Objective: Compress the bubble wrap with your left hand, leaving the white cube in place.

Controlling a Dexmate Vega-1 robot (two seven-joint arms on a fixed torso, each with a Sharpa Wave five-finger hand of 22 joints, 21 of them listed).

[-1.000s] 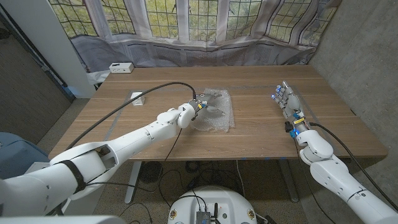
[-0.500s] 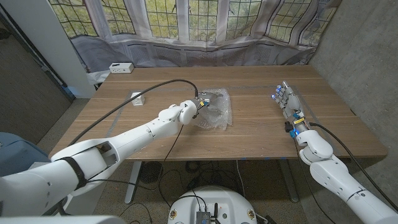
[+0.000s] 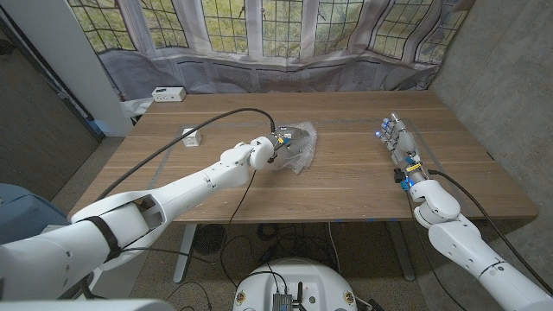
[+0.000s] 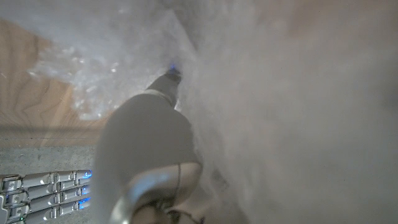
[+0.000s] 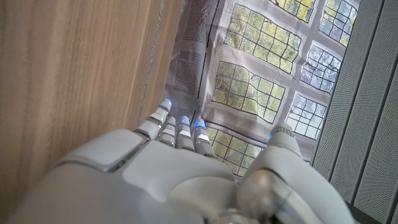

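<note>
Gripping the bubble wrap (image 3: 298,145) bunched mid-bench (image 3: 346,186), our left hand (image 3: 278,147) has closed on it; our right hand (image 3: 399,142) waits empty, fingers straight. We judge a loosened grip would let the wrap spring open, and dragging it left could nudge the white cube (image 3: 189,135).

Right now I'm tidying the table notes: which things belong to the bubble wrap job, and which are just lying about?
Part of the job:
- bubble wrap, bunched up
- left hand, gripping the wrap

Just lying about:
- white cube, apart from the wrap on the table
- white box at the far corner
- right hand, holding nothing
</note>
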